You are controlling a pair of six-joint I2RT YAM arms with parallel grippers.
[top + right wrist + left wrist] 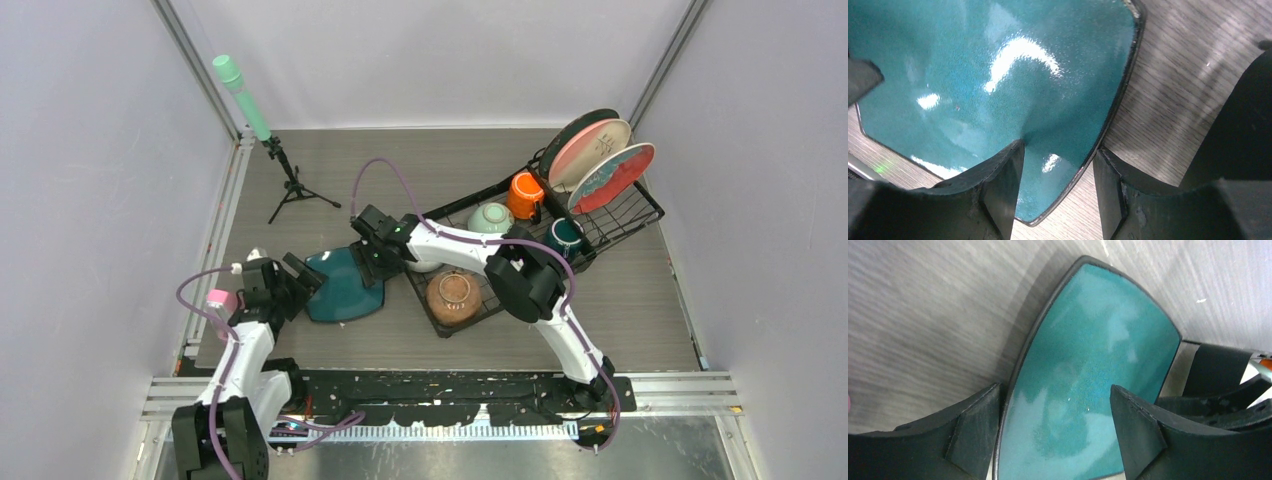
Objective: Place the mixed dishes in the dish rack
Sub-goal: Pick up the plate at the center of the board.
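Observation:
The large dark teal plate [345, 290] [1098, 340] [973, 75] lies on the table left of the black dish rack [640, 215]. My left gripper [305, 275] [1053, 390] is open at its left edge, with one finger outside the rim and one over the glaze. My right gripper [372, 262] [1059, 146] is open at the plate's right edge, straddling the rim with its left finger on the glaze. The rack holds an orange mug [525, 195], a mint-green bowl [490, 217], a dark teal mug [565, 237], a brown bowl [455, 297] and upright plates [600, 160].
A mint-green cylinder on a black tripod [270, 150] stands at the back left. A small pink cup [217, 298] sits by the left arm. A white bowl [425, 266] shows partly under the right arm. Grey walls close in both sides.

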